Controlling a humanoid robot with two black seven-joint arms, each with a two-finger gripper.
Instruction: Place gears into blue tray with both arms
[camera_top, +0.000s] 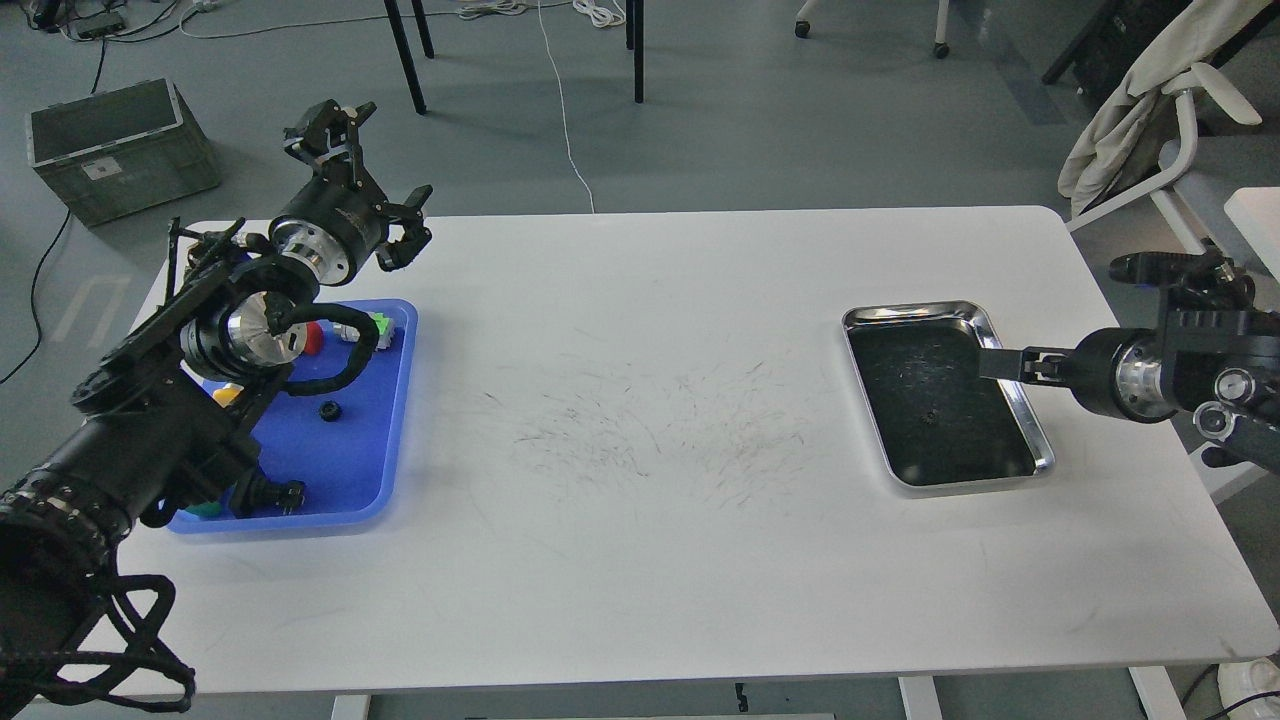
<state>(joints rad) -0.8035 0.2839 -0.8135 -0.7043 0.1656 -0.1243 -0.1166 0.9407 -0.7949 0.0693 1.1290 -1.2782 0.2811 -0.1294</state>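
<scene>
One small black gear (329, 410) lies on the blue tray (350, 470) at the table's left. A second gear (930, 417) sits as a tiny dark wheel on the black liner of the steel tray (1040, 452) at the right. My left gripper (392, 165) hangs open and empty above the table's far left edge, beyond the blue tray. My right gripper (990, 363) reaches in from the right, low over the steel tray's right rim. It is seen edge-on as a single dark bar, up and to the right of the second gear.
The blue tray also holds a red button (313, 338), a green-and-white switch (381, 328), a black switch body (270, 494) and a green cap (205, 509). My left arm covers the tray's left side. A grey crate (120, 150) stands on the floor.
</scene>
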